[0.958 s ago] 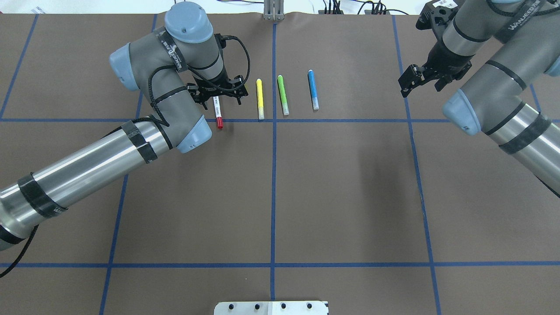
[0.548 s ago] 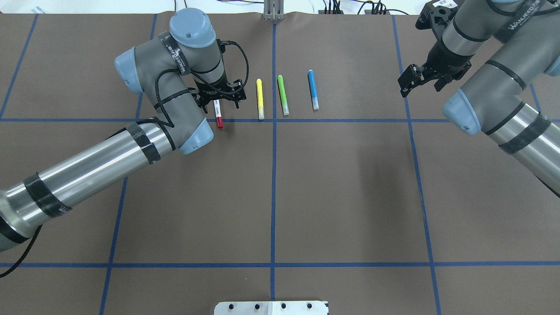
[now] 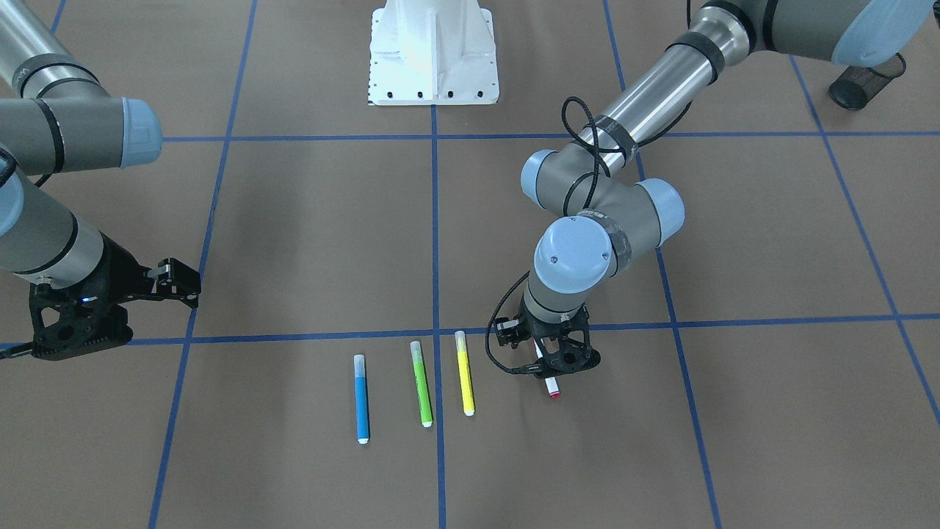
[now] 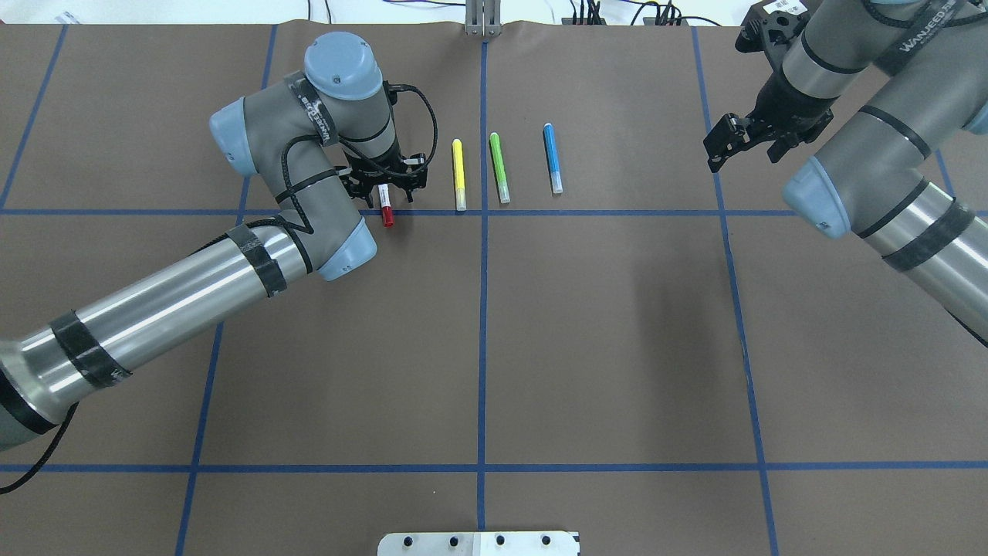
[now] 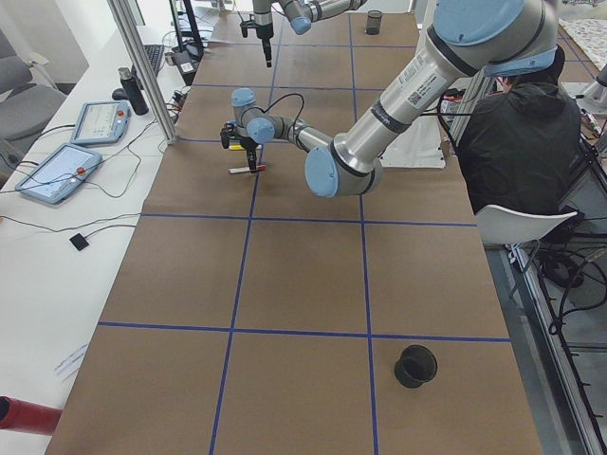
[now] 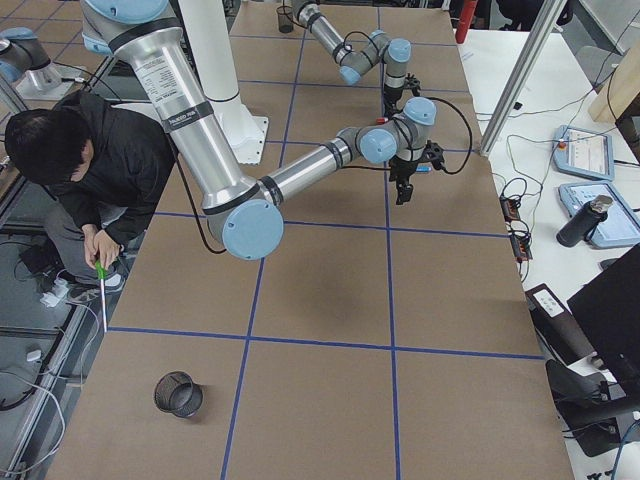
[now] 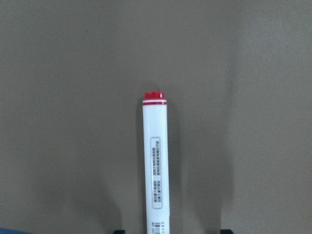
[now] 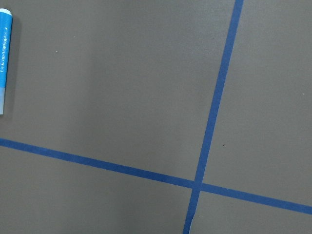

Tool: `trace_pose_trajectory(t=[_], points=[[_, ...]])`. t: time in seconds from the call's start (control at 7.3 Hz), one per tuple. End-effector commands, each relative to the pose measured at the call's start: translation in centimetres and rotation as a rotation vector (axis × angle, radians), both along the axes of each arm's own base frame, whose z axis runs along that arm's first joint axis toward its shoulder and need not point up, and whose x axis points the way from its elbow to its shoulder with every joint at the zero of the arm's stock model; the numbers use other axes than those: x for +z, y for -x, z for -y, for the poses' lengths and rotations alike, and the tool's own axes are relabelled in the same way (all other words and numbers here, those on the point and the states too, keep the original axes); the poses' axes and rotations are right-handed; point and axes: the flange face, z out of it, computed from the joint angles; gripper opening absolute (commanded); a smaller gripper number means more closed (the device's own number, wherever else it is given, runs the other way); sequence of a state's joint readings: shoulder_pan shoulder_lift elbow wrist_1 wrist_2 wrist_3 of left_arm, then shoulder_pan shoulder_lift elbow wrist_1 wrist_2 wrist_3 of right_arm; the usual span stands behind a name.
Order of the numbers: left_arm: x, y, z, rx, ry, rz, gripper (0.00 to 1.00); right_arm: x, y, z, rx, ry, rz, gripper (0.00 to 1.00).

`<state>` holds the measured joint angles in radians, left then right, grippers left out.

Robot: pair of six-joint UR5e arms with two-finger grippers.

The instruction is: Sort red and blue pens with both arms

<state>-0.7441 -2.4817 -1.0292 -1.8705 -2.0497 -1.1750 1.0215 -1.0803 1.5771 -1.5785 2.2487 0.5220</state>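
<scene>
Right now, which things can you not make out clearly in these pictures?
Red pen: far end hidden under the left gripper, overhead view.
Its printed text: too small to read, left wrist view.
Blue pen: cut off by the left edge, right wrist view.

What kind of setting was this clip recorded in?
Most likely a robotics lab: a brown-covered table gridded with blue tape, teach pendants on a side bench, and a person beside the table.
</scene>
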Motion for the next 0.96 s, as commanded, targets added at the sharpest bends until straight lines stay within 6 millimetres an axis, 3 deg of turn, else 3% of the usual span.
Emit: trace_pose_trajectory(t=[0.0,0.27,0.41,0.55,0.82], points=[[0.2,-0.2,-0.1,0.003,-0.004,0.002,0.47,0.0,0.0,0.0,0.0,0.001,0.001,1.0],[-0.1,0.2,0.0,0.004,-0.011,-0.002,0.21,0.0,-0.1,0.0,0.002,0.001,0.001,1.0],[-0.1,0.2,0.0,0.003,-0.008,0.0,0.0,0.0,-0.1,0.0,0.002,0.001,0.001,1.0],[-0.2,0.3,0.1,-0.001,-0.004,0.001,0.0,0.1,-0.1,0.0,0.002,0.004,0.0,1.0],[-1.9,2.4,0.9,-0.023,0.004,-0.003,0.0,0.2,-0.2,0.0,0.002,0.006,-0.002,1.0]])
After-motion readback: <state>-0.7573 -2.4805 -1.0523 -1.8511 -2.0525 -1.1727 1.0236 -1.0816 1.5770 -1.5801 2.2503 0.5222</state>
